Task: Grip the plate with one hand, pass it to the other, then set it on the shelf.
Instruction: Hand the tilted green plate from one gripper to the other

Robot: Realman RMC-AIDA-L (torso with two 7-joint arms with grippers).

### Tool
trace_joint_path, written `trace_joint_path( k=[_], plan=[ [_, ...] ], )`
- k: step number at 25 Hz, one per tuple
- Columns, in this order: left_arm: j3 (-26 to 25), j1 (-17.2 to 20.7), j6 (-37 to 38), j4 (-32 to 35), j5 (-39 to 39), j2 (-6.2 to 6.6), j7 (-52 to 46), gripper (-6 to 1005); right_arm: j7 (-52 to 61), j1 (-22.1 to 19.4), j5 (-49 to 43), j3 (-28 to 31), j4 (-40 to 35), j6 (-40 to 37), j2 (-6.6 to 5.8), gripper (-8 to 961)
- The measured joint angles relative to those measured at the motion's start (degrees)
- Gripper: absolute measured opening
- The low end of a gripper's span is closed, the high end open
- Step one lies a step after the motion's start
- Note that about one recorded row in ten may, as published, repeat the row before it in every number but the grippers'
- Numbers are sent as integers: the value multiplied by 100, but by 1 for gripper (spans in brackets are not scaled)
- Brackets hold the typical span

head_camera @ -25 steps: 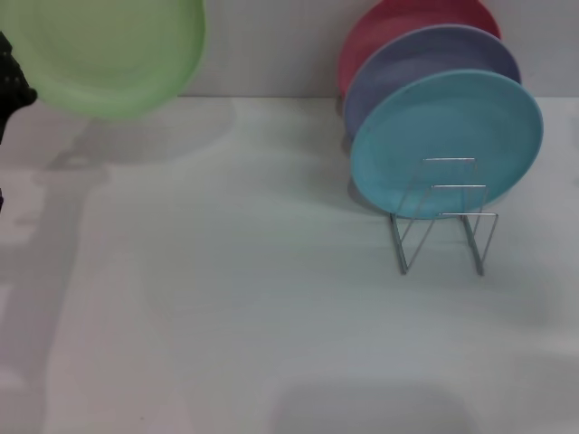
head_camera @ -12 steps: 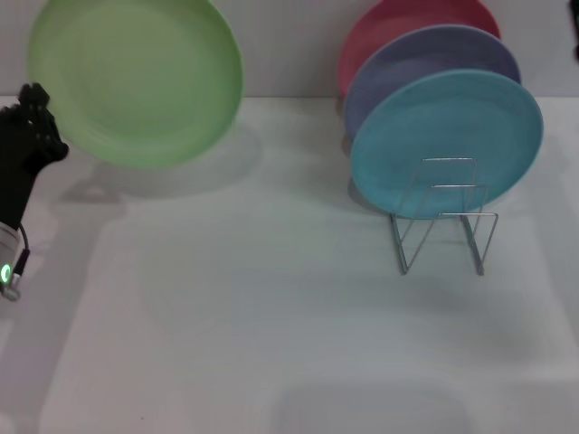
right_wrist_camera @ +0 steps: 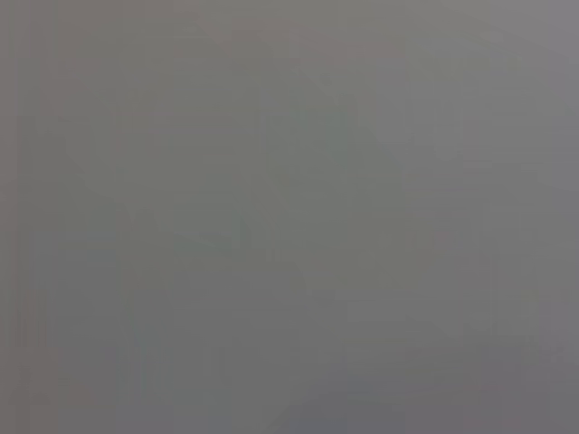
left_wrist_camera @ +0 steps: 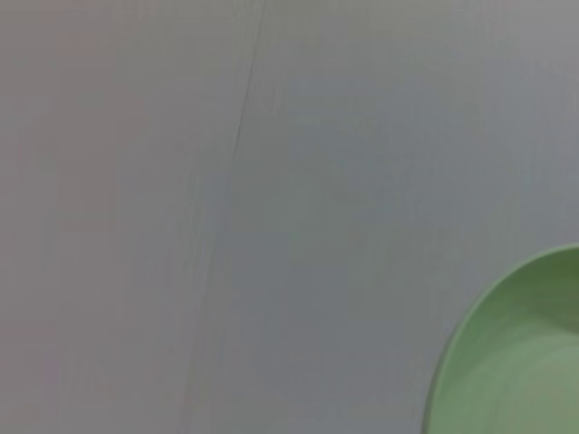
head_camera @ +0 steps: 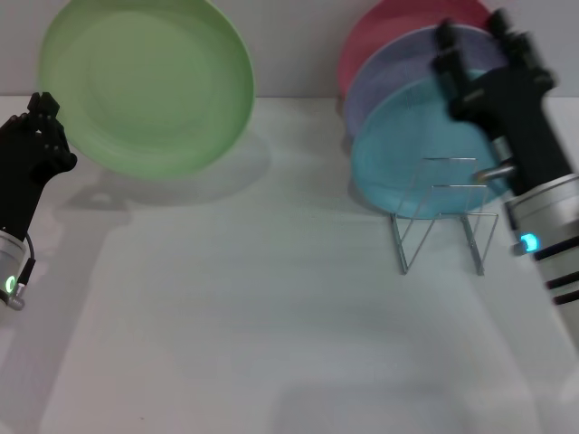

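Observation:
The light-green plate hangs in the air at the far left, its face towards me, above the white table. My left gripper is shut on the plate's left rim. A part of the plate's rim also shows in the left wrist view. My right gripper is raised at the far right in front of the plates in the shelf, its fingers spread and empty. The silver wire shelf stands on the table at the right, with its front slots free.
The shelf holds a light-blue plate in front, a lavender plate behind it and a red plate at the back, all upright. A pale wall runs along the table's far edge. The right wrist view shows only plain grey.
The left gripper has carried the green plate a little towards me, down and to the right. The right arm has come into view from the right, in front of the plates in the shelf.

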Motion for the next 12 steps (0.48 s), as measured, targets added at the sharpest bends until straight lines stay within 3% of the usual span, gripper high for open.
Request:
trace_joint_path(
  k=[2,12],
  plan=[
    [2,0,21,1,1,2,1,64,-136,126,380,-587,195,251,1,630],
    [80,32,65,-17,-241,-1,270,68,-189,686,674,-1366,452,1163,3,629]
  ],
)
